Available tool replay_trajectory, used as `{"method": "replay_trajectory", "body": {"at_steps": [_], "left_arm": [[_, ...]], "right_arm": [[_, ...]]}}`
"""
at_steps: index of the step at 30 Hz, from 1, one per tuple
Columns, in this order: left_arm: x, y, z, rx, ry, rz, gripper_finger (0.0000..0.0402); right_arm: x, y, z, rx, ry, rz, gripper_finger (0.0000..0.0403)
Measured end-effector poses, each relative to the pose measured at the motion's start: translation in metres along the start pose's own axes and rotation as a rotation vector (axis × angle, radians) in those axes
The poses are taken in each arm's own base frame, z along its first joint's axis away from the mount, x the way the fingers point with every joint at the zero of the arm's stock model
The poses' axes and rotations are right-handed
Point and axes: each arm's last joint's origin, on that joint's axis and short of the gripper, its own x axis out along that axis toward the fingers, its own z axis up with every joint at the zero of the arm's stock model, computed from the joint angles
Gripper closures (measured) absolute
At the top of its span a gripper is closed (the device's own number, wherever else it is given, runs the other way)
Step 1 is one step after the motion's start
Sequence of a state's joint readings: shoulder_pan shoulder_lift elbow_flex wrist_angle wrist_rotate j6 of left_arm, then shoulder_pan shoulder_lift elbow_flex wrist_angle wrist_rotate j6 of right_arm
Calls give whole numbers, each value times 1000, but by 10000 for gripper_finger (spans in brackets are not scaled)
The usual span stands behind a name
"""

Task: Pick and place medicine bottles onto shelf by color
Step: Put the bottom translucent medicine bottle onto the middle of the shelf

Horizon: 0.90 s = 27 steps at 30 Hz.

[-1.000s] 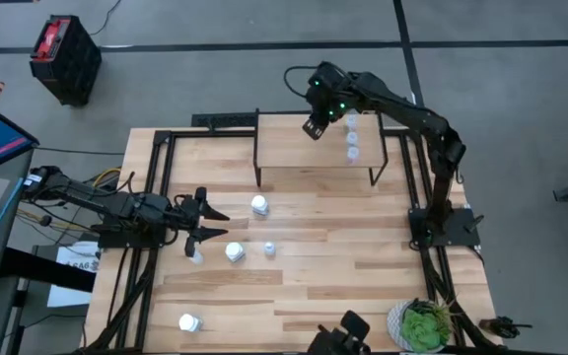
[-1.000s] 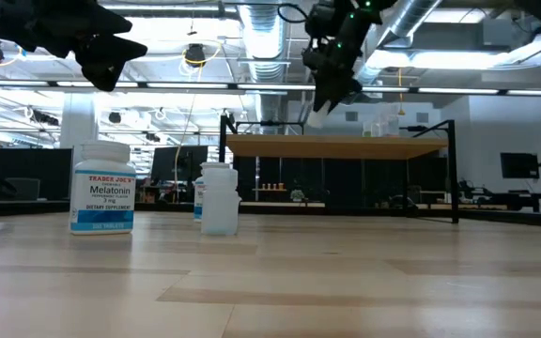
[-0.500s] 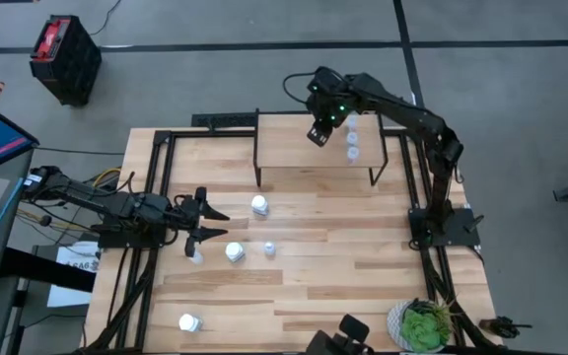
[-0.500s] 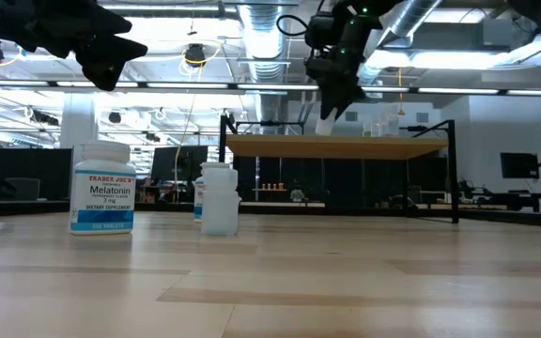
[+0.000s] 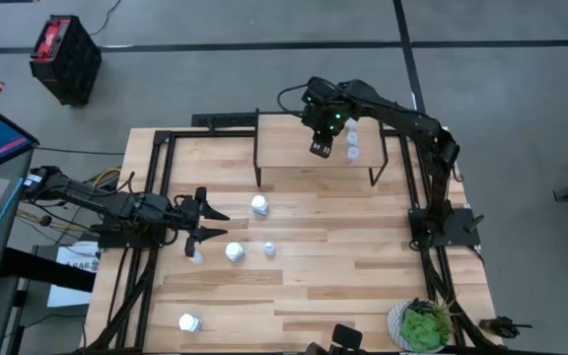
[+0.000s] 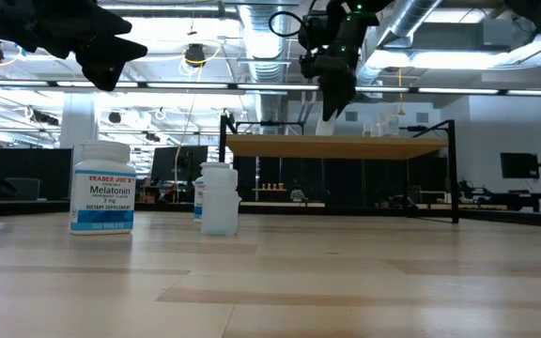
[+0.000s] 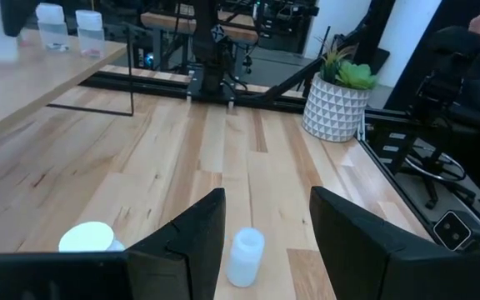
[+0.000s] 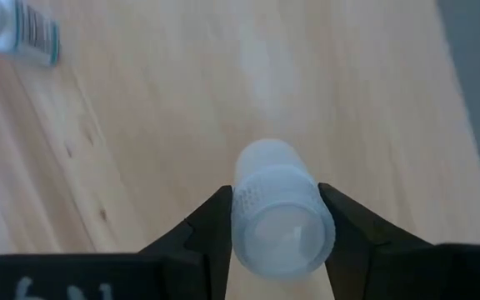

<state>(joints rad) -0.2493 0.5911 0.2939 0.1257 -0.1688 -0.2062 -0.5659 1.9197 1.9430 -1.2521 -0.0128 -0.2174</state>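
Overhead, a large light-wood tabletop (image 5: pixel 363 256) framed by black metal rails fills the view. Toward its far edge stands the small raised light-wood shelf on thin black legs (image 5: pixel 284 148). The dark right arm reaches over this shelf, and the right gripper (image 5: pixel 320 148) hangs just above the shelf top with its two fingers closed on a small pale translucent bottle (image 8: pixel 280 221), held by its sides with its base toward the wood. Three more small translucent bottles (image 5: pixel 352 145) stand on the shelf just beside that gripper. The left arm waits low at the table's left side, its left gripper (image 5: pixel 205 224) partly open and holding nothing, a small translucent bottle (image 7: pixel 245 257) standing between and just ahead of its fingers. A round green potted plant in a white patterned pot (image 5: pixel 422 325) sits at the near right corner. Bright white bottles stand mid-table (image 5: pixel 259 205) (image 5: pixel 235 251) and near the front edge (image 5: pixel 188 321)
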Motion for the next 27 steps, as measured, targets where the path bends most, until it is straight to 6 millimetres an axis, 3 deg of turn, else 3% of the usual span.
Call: {"method": "replay_trajectory", "body": {"at_steps": [7,19,27], "left_arm": [[0,0,0,0,0,0,237],[0,0,0,1,1,0,237],[0,0,0,1,4,1,237]], "right_arm": [[0,4,-3,-29,42,8,244],[0,7,-2,-38,32,-1,195],[0,6,0,-36,17,-5,184]]}}
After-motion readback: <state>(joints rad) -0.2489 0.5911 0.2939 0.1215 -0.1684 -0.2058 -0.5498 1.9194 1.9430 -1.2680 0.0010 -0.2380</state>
